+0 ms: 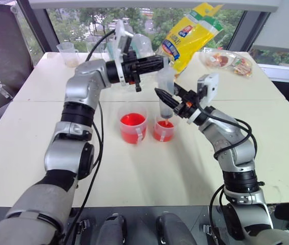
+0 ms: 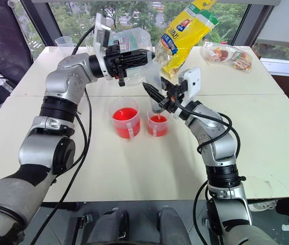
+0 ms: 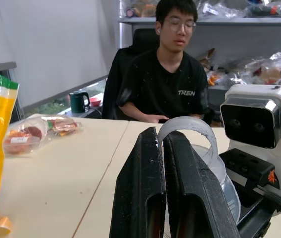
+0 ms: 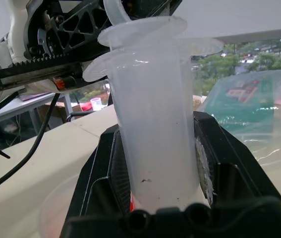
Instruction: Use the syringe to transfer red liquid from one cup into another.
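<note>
A measuring cup (image 1: 69, 53) is standing at the table's (image 1: 42, 132) far left corner. The left gripper (image 1: 168, 62) is reaching in from the left, fingers fully closed on the plunger ring (image 3: 187, 130) atop the syringe (image 1: 165, 97). The wide cup (image 1: 133, 127) is sitting left of centre, holding red liquid (image 1: 132, 120). The narrow cup (image 1: 163, 130) is standing just beside it to the right, also showing red. The syringe is standing upright with its tip down in the narrow cup. The right gripper (image 1: 160, 96) is clamping the syringe barrel between its fingers. A yellow bag (image 1: 190, 33) and a snack packet (image 1: 226, 60) are lying at the far right.
</note>
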